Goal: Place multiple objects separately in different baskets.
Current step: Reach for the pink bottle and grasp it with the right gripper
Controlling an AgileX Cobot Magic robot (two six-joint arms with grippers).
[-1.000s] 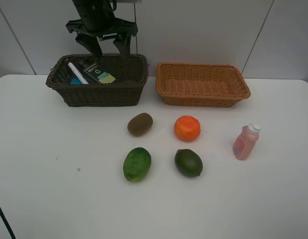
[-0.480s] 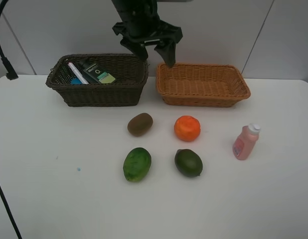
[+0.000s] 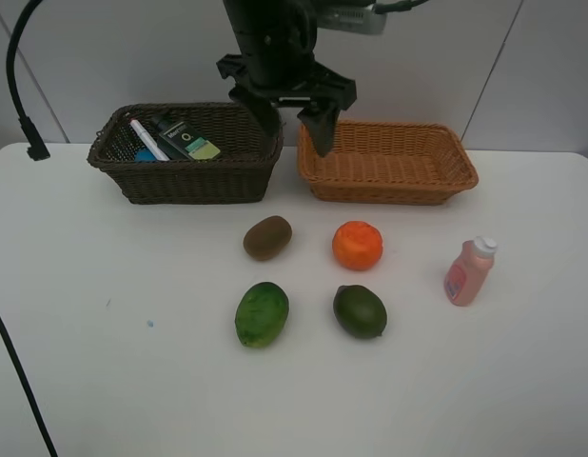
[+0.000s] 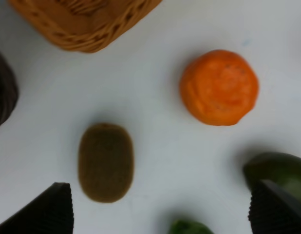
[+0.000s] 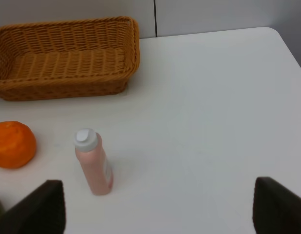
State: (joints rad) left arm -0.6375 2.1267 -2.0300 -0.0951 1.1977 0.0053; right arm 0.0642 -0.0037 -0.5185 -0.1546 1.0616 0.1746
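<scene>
On the white table lie a brown kiwi (image 3: 267,237) (image 4: 105,162), an orange (image 3: 357,245) (image 4: 219,87) (image 5: 13,144) and two green oval fruits (image 3: 263,313) (image 3: 360,310). A small pink bottle (image 3: 469,271) (image 5: 93,163) stands upright at the right. The dark brown basket (image 3: 185,176) holds a white marker (image 3: 147,139) and a dark green bottle (image 3: 187,139). Nothing lies in the light tan basket (image 3: 389,186) (image 5: 63,87). My left gripper (image 3: 292,129) (image 4: 160,214) hangs open and empty above the gap between the baskets, over the kiwi and orange. My right gripper (image 5: 158,209) is open and empty, and the exterior view does not show it.
A black cable (image 3: 18,86) hangs at the far left, above the table's back corner. Both baskets stand along the back edge, close to the wall. The pink bottle stands apart from the fruits, near the right side.
My left arm has swung right from behind the dark basket to the gap between the baskets. Nothing on the table has moved.
</scene>
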